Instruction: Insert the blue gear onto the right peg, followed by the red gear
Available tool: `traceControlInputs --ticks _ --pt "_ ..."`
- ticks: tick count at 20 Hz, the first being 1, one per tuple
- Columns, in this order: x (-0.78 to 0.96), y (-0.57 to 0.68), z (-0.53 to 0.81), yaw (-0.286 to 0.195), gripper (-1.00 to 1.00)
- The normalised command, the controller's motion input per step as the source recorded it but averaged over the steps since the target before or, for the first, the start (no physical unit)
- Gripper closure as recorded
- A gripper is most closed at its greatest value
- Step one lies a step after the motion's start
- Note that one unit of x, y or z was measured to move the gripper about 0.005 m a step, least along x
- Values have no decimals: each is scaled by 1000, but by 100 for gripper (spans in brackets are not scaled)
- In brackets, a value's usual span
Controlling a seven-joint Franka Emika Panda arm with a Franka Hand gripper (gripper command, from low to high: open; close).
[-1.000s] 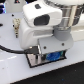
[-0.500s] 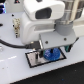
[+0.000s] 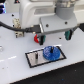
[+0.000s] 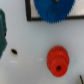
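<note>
Two views inform our findings, and we read the exterior one from its left to its right. At the far left a black cable point(image 3: 8, 26) curves over the white worktop point(image 3: 12, 62). Next comes the grey, black-bordered plate point(image 3: 34, 57), lying flat on the worktop. On the plate's right-hand part we note the blue gear point(image 3: 51, 52) lying flat; the right peg can be made out, sticking up through the gear's centre hole, so we can confirm seating from this view alone. Just above the plate, the pincer point(image 3: 52, 35) hangs from the white arm point(image 3: 55, 12); its teal-tipped fingers point(image 3: 67, 35) stand apart, released, with nothing gripped between them. A small red item is visible near the left finger, which we take to be the red gear point(image 3: 35, 39), though it is partly hidden. In the wrist view we record the blue gear point(image 4: 54, 11) over the plate's dark border, and the red gear point(image 4: 57, 59) lying flat on the bare white worktop, apart from the blue one.
</note>
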Motion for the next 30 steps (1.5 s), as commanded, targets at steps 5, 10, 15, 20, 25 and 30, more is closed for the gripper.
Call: traceControlInputs --ticks 5,10,15,20,25,30 --pt "-592 23 -69 0 -100" --pt "-574 -3 -183 0 -100" --pt "-383 -70 -279 0 -100" --pt "-278 5 -243 0 -100" --pt "-167 -35 -207 0 -100" --pt "-119 -69 -153 0 -100"
